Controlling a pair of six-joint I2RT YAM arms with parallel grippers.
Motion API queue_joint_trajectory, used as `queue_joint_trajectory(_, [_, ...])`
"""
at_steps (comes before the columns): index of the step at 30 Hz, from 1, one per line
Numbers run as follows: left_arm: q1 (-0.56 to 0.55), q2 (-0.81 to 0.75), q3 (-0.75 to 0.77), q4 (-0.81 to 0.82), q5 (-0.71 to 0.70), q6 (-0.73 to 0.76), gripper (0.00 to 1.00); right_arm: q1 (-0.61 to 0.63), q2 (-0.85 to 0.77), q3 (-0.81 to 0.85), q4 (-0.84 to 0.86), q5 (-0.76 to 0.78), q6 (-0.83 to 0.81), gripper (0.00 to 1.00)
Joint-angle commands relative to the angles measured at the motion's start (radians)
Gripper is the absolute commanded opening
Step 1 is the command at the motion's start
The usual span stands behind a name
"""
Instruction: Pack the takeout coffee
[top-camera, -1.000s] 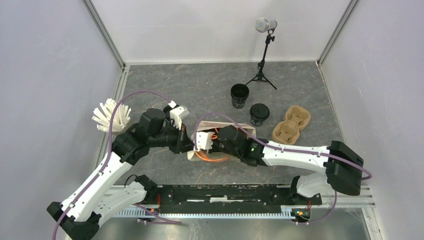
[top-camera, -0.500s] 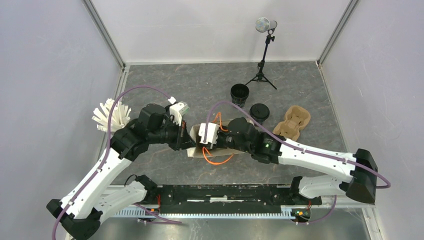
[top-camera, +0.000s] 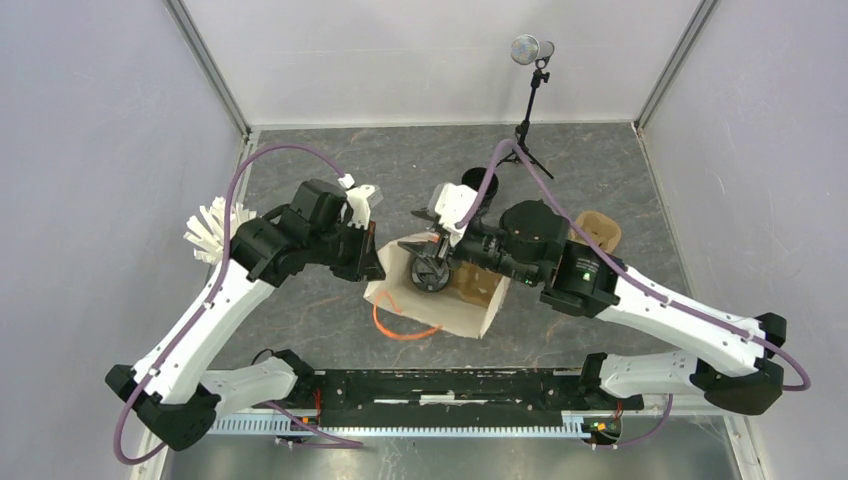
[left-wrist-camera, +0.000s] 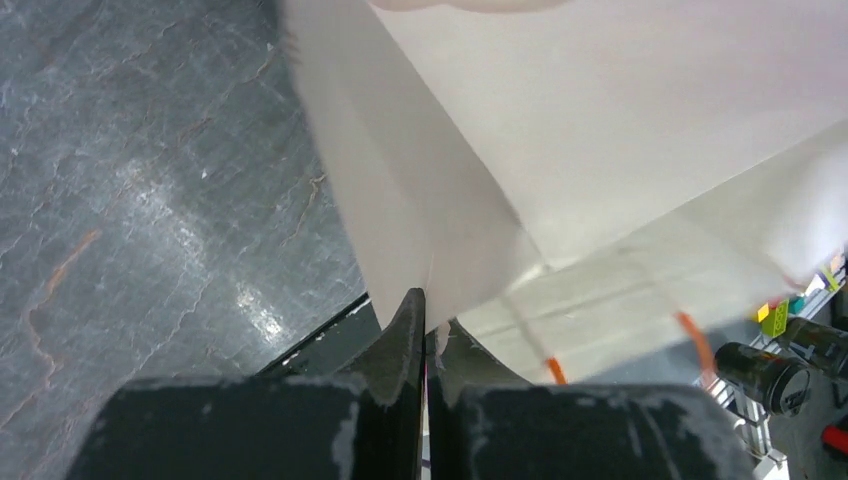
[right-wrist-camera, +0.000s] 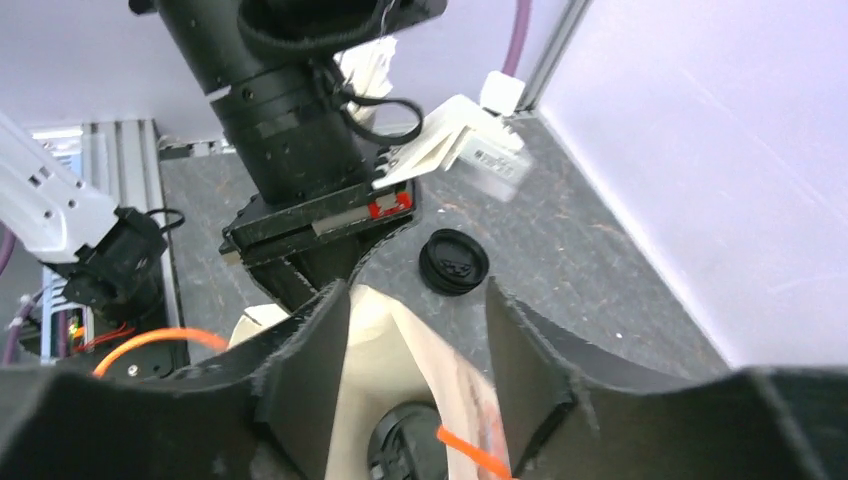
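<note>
Inside the bag (right-wrist-camera: 375, 340), a cup (right-wrist-camera: 405, 448) sits under the right gripper (right-wrist-camera: 415, 292).

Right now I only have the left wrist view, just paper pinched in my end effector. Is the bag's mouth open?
Observer: Yes. From above, the paper bag stands with its mouth open upward. The left end effector grips the rim on the left arm's side.
Operator: Where's the other arm?
Observer: The right end effector hangs over the mouth, jaws apart.
Operator: Any coffee inside?
Observer: The right wrist view shows a black lidded cup down in the bag, below those jaws.
</note>
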Motion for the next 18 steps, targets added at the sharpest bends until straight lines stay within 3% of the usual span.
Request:
queue_joint_trajectory(1, [-0.002, 0.050, 0.095, -0.103, -0.074, -0.027, 0.02, -0.017, -0.037, 0.088, -0.022, 0.163, 0.042, 0.66])
queue_joint_trajectory(3, [0.000, 0.078, 0.135, -0.139, -0.077, -0.029, 0.02, -0.049, -0.025, 0.147, -0.064, 0.260, 0.079, 0.74])
queue_joint_trajectory(8, [0.001, 0.136, 0.241, -0.218, -0.090, -0.034, 0.02, -0.146, 0.016, 0.266, -0.168, 0.336, 0.115, 0.77])
queue_joint_trajectory(15, [0.001, 0.155, 0.286, -0.169, -0.017, -0.093, 0.04, -0.163, -0.027, 0.131, -0.073, -0.054, 0.094, 0.73])
queue_joint_trajectory(18, [0.001, 0.158, 0.280, -0.132, 0.030, -0.147, 0.04, -0.162, -0.005, 0.101, -0.127, -0.108, 0.132, 0.70])
